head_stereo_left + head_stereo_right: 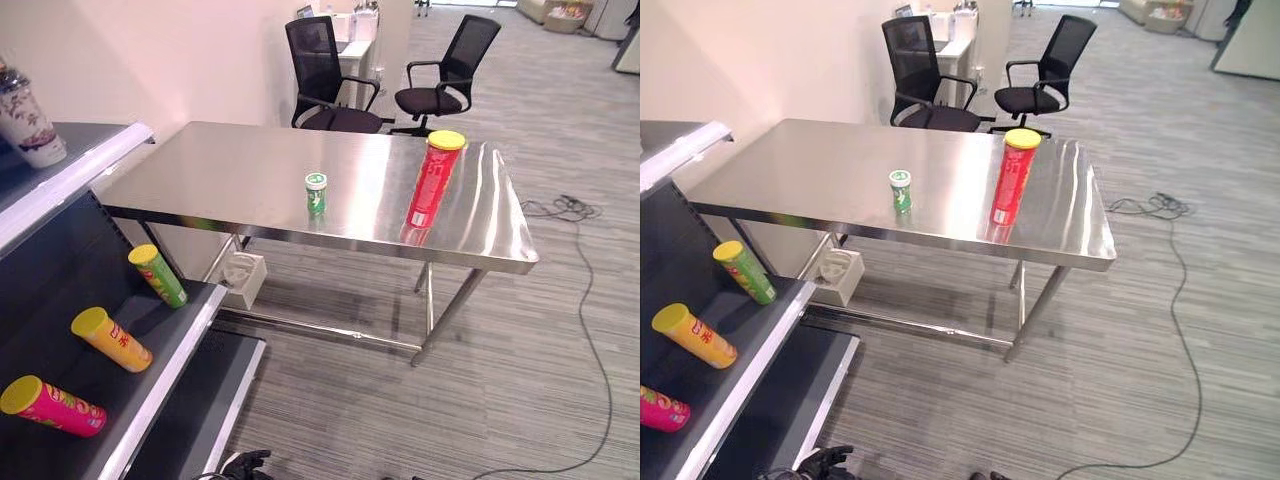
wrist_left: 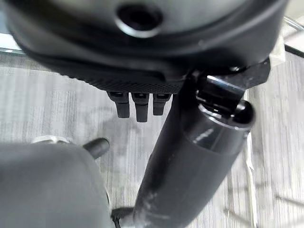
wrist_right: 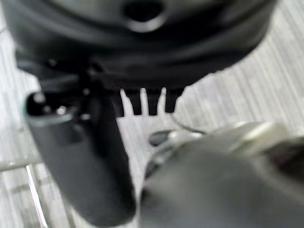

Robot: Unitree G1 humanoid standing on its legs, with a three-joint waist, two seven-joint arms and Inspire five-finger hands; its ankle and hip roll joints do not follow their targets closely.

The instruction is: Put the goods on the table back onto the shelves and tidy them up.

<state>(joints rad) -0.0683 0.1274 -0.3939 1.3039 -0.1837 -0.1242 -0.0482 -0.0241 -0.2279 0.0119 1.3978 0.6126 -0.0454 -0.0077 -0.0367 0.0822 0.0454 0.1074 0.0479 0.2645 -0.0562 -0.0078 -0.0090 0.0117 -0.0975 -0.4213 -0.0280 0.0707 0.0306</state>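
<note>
Steel table holds two goods: red can at 3 o'clock, green tub centre. Shelf at 8 has three. Left hand, right hand: relaxed, holding nothing.

Steel table with upright red can, small green can, well apart.

My left hand hangs low at my side, fingers straight and pointing down, thumb extended, holding nothing. My right hand hangs likewise, fingers apparently straight though the close view is blurred, thumb extended, empty.
</note>
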